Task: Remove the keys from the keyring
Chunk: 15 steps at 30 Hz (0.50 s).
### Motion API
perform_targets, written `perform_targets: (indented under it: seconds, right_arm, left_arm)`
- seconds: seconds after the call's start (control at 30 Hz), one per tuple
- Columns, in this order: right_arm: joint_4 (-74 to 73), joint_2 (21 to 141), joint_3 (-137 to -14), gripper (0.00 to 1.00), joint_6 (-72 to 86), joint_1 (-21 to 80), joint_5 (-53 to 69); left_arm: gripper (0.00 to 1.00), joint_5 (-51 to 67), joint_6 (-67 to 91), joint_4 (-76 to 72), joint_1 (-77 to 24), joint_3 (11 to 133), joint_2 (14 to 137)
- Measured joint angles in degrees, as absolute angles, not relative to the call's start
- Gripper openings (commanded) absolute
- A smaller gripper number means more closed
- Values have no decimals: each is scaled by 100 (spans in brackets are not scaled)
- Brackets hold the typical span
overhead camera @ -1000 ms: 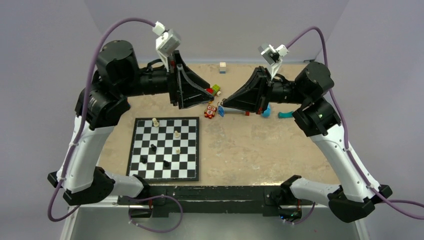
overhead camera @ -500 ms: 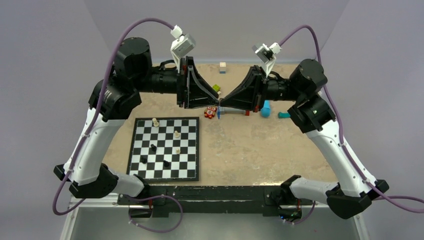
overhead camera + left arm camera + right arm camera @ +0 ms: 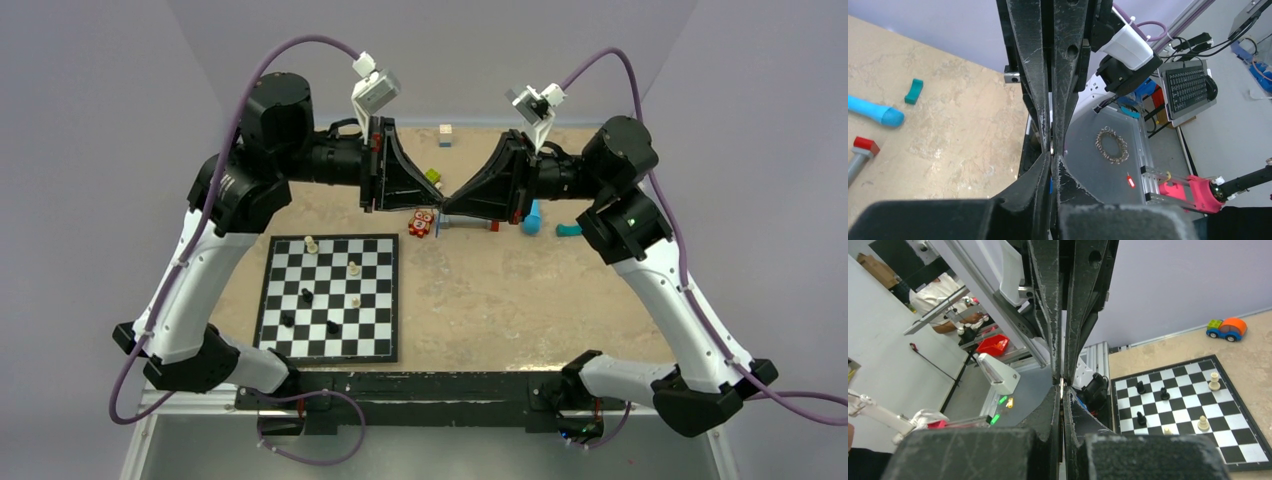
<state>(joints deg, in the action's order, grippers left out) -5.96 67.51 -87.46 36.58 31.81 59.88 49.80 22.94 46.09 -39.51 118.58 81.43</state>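
Above the table's far middle, my left gripper [image 3: 434, 203] and right gripper [image 3: 447, 205] meet tip to tip. A thin silvery sliver of metal, the keys [image 3: 1053, 147], sits where the two pairs of tips meet, also showing as the keys [image 3: 1061, 385] in the right wrist view. The keyring's blue tag [image 3: 438, 224] dangles just below the tips and shows as a blue strip [image 3: 1050, 186] through the narrow gap of my left gripper [image 3: 1052, 157]. My right gripper [image 3: 1061, 392] is shut on the metal. Key and ring are too small to tell apart.
A chessboard [image 3: 380, 300] with several pieces lies front left. Under the grippers sit a red toy block [image 3: 421, 222], a grey bar with a red end [image 3: 470, 226], a light-blue cylinder [image 3: 531, 217] and a teal piece [image 3: 568, 230]. A toy car [image 3: 432, 177] and a small cube [image 3: 445, 135] lie farther back.
My left arm swung right until its tips met the right gripper's, and its jaws closed down. The right gripper stayed nearly in place, still shut, with the blue tag hanging.
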Motion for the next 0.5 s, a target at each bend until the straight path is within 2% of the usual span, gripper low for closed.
perform_targets:
  seconds: [0.3,0.4,0.5]
  right_arm:
    - [-478,6751,-8746,0,3765,3170,6123]
    - [-392,6751,-8746,28,3824,3170,6128]
    - [-311,6751,-8746,40,3903,3177,6145]
  left_arm:
    - [0,4993,2364,4534,-3957,11858,8119]
    - [0,4954,2491,4425,-3957,11808,8075]
    - [0,4880,2676,4125,-3970,11598,7975]
